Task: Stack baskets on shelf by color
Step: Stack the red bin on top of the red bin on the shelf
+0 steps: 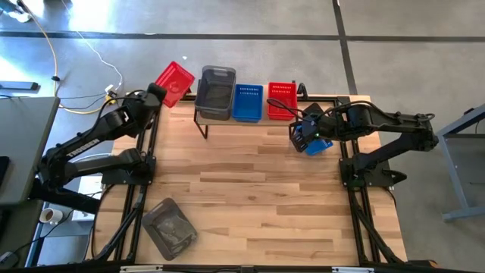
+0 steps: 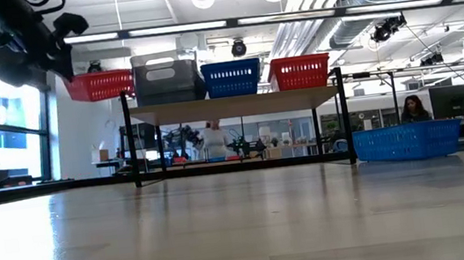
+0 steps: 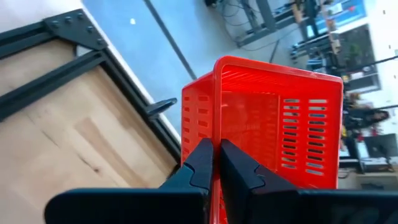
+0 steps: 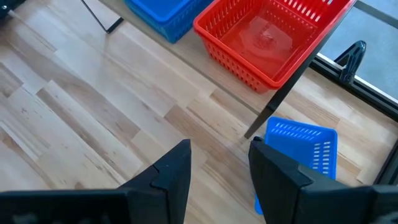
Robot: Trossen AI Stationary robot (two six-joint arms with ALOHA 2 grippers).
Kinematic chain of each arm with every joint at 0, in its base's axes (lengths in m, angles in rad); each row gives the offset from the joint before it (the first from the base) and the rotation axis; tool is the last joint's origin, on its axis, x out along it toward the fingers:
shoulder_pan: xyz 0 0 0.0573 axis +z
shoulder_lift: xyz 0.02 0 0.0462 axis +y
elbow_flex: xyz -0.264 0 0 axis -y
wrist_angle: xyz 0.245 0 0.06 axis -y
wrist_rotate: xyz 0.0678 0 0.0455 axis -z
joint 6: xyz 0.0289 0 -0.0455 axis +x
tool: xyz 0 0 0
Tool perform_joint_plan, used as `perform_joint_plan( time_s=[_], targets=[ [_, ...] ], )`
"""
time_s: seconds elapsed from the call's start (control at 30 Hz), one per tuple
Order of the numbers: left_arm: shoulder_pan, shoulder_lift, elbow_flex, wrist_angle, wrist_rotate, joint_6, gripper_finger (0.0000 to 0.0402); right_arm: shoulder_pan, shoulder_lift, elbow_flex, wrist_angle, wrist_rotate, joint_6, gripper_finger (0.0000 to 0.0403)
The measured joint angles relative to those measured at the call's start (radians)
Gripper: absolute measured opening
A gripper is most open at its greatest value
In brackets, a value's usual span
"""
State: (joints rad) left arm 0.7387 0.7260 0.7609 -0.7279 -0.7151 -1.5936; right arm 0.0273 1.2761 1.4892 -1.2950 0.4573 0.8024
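left gripper [image 3: 214,163] clamps red basket [image 1: 174,82] rim at shelf's [image 1: 250,121] 9 o'clock | right gripper [image 4: 217,163] spread above blue basket [image 1: 317,144] | risk: carried basket knocks grey one [image 1: 216,92]

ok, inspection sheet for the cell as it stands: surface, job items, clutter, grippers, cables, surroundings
Surface: butcher-block table, mostly bare.
Job's things: shelf at the far edge carries a grey basket, a blue basket and a red basket. Another blue basket sits on the table by the shelf's right end; another grey basket lies near the front left corner.
Clutter: nothing seen.
Grippers: left gripper shut on a second red basket, held in the air left of the shelf; right gripper open, above the table beside the loose blue basket.
Cables: yellow and white cables on the floor, far left.
Surroundings: concrete floor; people in the room behind.
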Motion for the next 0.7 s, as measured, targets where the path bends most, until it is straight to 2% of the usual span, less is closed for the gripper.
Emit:
perform_joint_plan(
  time_s=[0.37, 0.7],
  targets=[
    [0.000, -0.023, 0.004, 0.155, 0.018, 0.124, 0.0005, 0.000, 0.000, 0.000, 0.000, -0.003, 0.000, 0.0145],
    [-0.022, -0.023, 0.149, 0.158, -0.007, 0.281, 0.0002, 0.000, 0.000, 0.000, 0.004, -0.002, 0.000, 0.0145]
  ],
)
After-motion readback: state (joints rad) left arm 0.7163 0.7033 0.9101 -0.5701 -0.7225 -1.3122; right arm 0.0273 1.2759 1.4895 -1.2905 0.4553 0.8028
